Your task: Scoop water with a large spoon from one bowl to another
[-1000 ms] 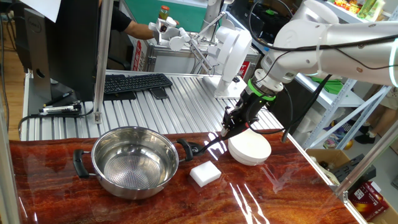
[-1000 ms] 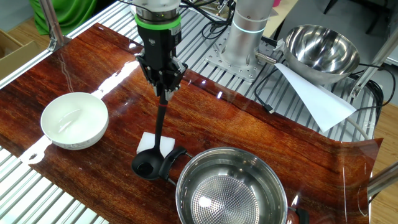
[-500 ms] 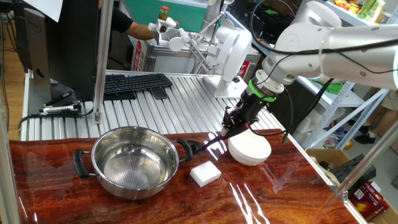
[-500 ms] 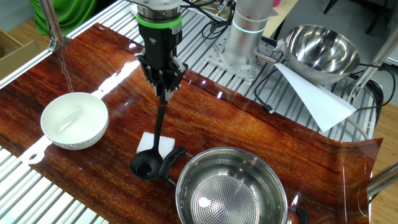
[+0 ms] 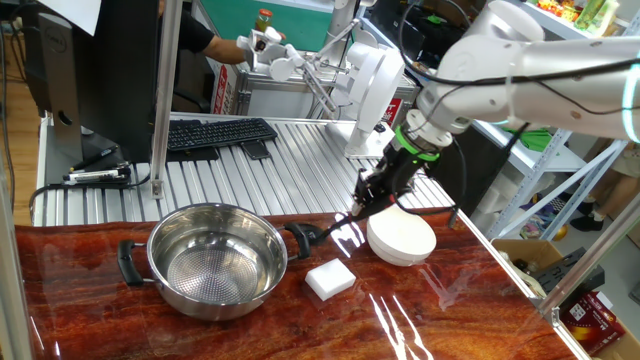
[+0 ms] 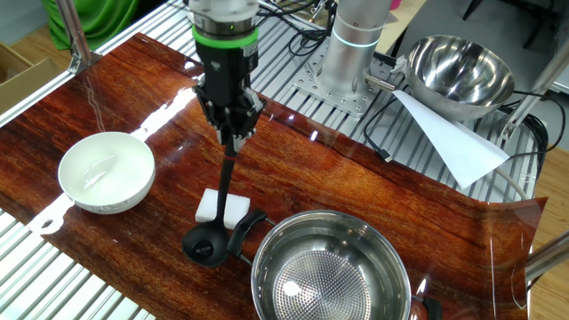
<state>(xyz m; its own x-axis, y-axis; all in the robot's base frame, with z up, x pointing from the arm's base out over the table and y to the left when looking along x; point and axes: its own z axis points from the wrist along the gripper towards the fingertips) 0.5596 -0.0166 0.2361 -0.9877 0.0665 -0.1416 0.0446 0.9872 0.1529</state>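
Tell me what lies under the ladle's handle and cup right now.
The ladle, gripped by the tool, passes over the white block, hiding a strip of it. Its cup hangs beside the steel pot's near handle; whatever lies directly beneath the cup is covered.

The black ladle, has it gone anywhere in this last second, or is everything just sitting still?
The ladle has drifted a little: in the other fixed view its cup slid left, away from the steel pot and toward the white bowl's side. The gripper kept hold of the handle's top throughout. Pot, bowl and the white block stayed put.
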